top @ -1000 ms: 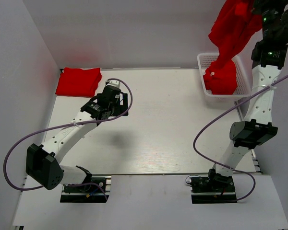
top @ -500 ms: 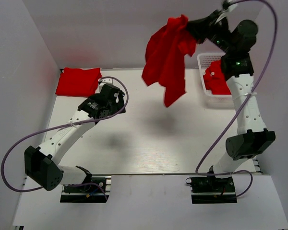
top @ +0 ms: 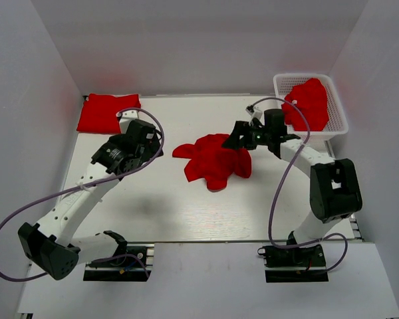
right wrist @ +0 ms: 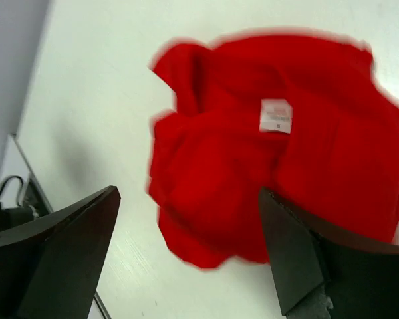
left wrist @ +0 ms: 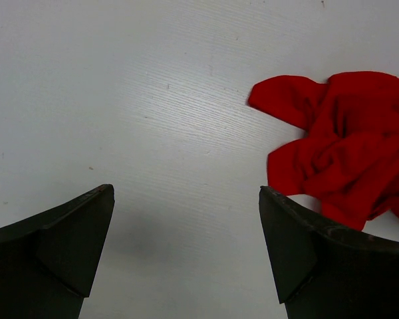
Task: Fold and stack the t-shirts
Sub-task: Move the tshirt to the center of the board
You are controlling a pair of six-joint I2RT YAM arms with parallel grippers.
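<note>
One crumpled red t-shirt (top: 213, 159) lies loose in the middle of the table, its white neck tag (right wrist: 276, 115) facing up. My right gripper (top: 241, 139) hovers open just above its right edge, and the cloth (right wrist: 253, 146) is free of both fingers. My left gripper (top: 151, 143) stands open to the left of the heap, over bare table, with the shirt's (left wrist: 349, 146) near sleeve off to its right. A folded t-shirt (top: 108, 111) rests at the back left corner. Another bunched one (top: 309, 105) fills the basket.
The white lattice basket (top: 339, 113) stands at the back right corner against the wall. Grey walls close in the table on the left, back and right. Purple cables loop off both arms, one (top: 279, 179) hanging right of the heap.
My right arm swung the hanging t-shirt from above the basket leftward and down, then opened and let it drop in the table's middle. My left gripper shifted slightly left.
</note>
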